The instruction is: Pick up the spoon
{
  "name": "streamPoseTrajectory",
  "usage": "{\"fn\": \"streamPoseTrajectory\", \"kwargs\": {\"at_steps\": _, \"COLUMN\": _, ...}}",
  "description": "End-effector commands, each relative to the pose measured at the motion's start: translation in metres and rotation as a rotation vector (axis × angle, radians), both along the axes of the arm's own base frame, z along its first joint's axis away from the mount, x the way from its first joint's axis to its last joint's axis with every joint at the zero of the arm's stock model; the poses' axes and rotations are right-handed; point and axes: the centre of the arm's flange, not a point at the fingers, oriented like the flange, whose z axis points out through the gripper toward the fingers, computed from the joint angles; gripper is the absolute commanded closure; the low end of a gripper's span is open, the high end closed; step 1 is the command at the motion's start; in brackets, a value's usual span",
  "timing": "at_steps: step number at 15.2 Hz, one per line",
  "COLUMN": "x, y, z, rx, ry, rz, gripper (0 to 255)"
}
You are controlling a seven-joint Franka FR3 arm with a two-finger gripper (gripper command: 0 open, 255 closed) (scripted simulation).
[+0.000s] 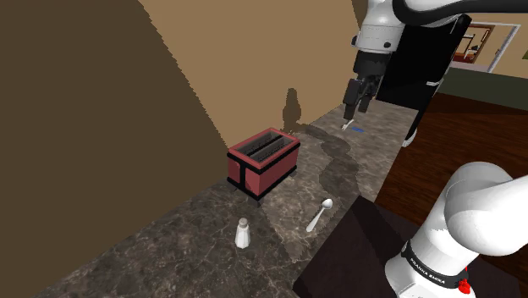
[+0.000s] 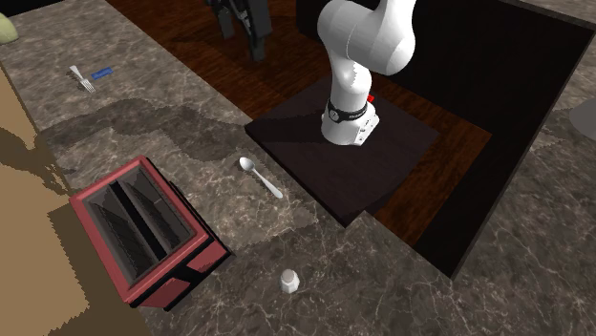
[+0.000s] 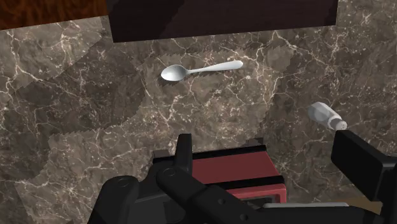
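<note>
A pale spoon (image 1: pixel 320 215) lies flat on the dark marble counter (image 1: pixel 169 245), close to the stand's corner, its bowl pointing along the stand's edge. In the second exterior view the spoon (image 2: pixel 260 177) rests between the red toaster and the stand. My gripper (image 1: pixel 355 110) hangs high above the part of the counter with the spoon and toaster, open and holding nothing. It also shows at the second exterior view's top edge (image 2: pixel 241 36). In the wrist view the spoon (image 3: pixel 200 70) lies ahead of the gripper (image 3: pixel 270 159), whose fingers (image 3: pixel 184 153) stand wide apart.
A red toaster (image 1: pixel 263 161) stands beside the wall. A small white shaker (image 1: pixel 243 233) stands near it, closer to the camera. A fork with a separate blue thing beside it lies at the far part of the counter. The dark stand (image 2: pixel 353 162) borders the counter beside the spoon.
</note>
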Motion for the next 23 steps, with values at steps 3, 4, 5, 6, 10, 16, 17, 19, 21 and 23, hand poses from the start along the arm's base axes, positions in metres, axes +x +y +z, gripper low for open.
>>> {"fn": "streamPoseTrajectory", "kwargs": {"at_steps": 3, "x": 0.003, "y": -0.007, "z": -0.026, "rx": 0.001, "ry": 0.009, "rz": 0.004, "gripper": 0}}
{"fn": "streamPoseTrajectory", "kwargs": {"at_steps": 4, "x": 0.005, "y": -0.01, "z": -0.038, "rx": 0.002, "ry": 0.013, "rz": 0.006, "gripper": 0}}
{"fn": "streamPoseTrajectory", "kwargs": {"at_steps": 5, "x": 0.006, "y": -0.013, "z": -0.051, "rx": 0.002, "ry": 0.017, "rz": 0.008, "gripper": 0}}
{"fn": "streamPoseTrajectory", "kwargs": {"at_steps": 6, "x": 0.007, "y": -0.017, "z": -0.064, "rx": 0.003, "ry": 0.022, "rz": 0.01, "gripper": 0}}
{"fn": "streamPoseTrajectory", "kwargs": {"at_steps": 10, "x": 0.012, "y": -0.03, "z": -0.115, "rx": 0.005, "ry": 0.039, "rz": 0.019, "gripper": 0}}
{"fn": "streamPoseTrajectory", "kwargs": {"at_steps": 16, "x": 0.018, "y": -0.049, "z": -0.192, "rx": 0.008, "ry": 0.065, "rz": 0.031, "gripper": 0}}
{"fn": "streamPoseTrajectory", "kwargs": {"at_steps": 17, "x": 0.019, "y": -0.053, "z": -0.205, "rx": 0.008, "ry": 0.069, "rz": 0.033, "gripper": 0}}
{"fn": "streamPoseTrajectory", "kwargs": {"at_steps": 19, "x": 0.021, "y": -0.059, "z": -0.231, "rx": 0.009, "ry": 0.078, "rz": 0.037, "gripper": 0}}
{"fn": "streamPoseTrajectory", "kwargs": {"at_steps": 21, "x": 0.022, "y": -0.065, "z": -0.257, "rx": 0.01, "ry": 0.087, "rz": 0.041, "gripper": 0}}
{"fn": "streamPoseTrajectory", "kwargs": {"at_steps": 23, "x": 0.023, "y": -0.072, "z": -0.283, "rx": 0.011, "ry": 0.095, "rz": 0.045, "gripper": 0}}
